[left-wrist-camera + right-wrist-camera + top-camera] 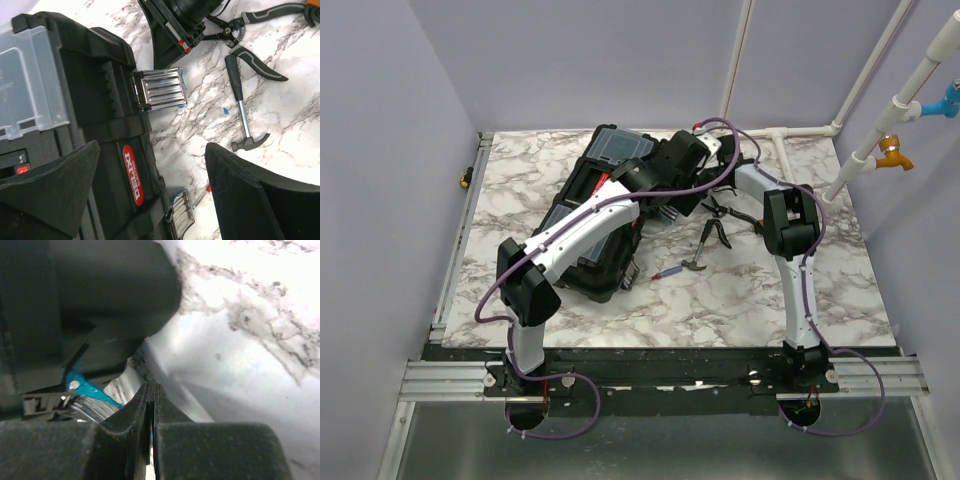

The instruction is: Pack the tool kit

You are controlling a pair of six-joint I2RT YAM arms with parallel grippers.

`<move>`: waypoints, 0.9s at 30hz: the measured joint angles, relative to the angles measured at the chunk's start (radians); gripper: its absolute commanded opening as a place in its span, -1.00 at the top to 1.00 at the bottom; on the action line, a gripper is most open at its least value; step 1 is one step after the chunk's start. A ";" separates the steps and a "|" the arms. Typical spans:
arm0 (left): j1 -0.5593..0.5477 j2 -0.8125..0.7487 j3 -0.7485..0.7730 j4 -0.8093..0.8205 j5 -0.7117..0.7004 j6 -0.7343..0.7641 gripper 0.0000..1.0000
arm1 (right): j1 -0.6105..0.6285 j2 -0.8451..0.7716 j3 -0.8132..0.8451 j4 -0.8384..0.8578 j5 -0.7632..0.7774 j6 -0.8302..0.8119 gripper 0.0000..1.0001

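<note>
black toolbox (95,100), red DELIXI label (133,175)

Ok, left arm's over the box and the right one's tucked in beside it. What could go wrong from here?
1. The hammer and pliers lie loose on the table beside the toolbox, whose lid looks down; fastening it now would probably leave them out.
2. The open left gripper hangs by the flipped-out latch; closing there could snag it.
3. The shut right gripper sits low beside the box; a push might slide it into the tools.
</note>
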 measured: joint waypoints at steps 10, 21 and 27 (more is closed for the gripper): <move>0.000 0.114 0.043 -0.050 0.061 0.000 -0.73 | -0.011 -0.079 -0.029 -0.039 -0.042 -0.065 0.81; 0.006 0.237 0.068 -0.052 0.069 -0.001 -0.66 | -0.011 -0.079 -0.034 -0.061 -0.050 -0.078 0.82; 0.009 0.287 0.077 -0.050 0.068 0.006 -0.59 | -0.011 -0.079 -0.034 -0.061 -0.051 -0.079 0.82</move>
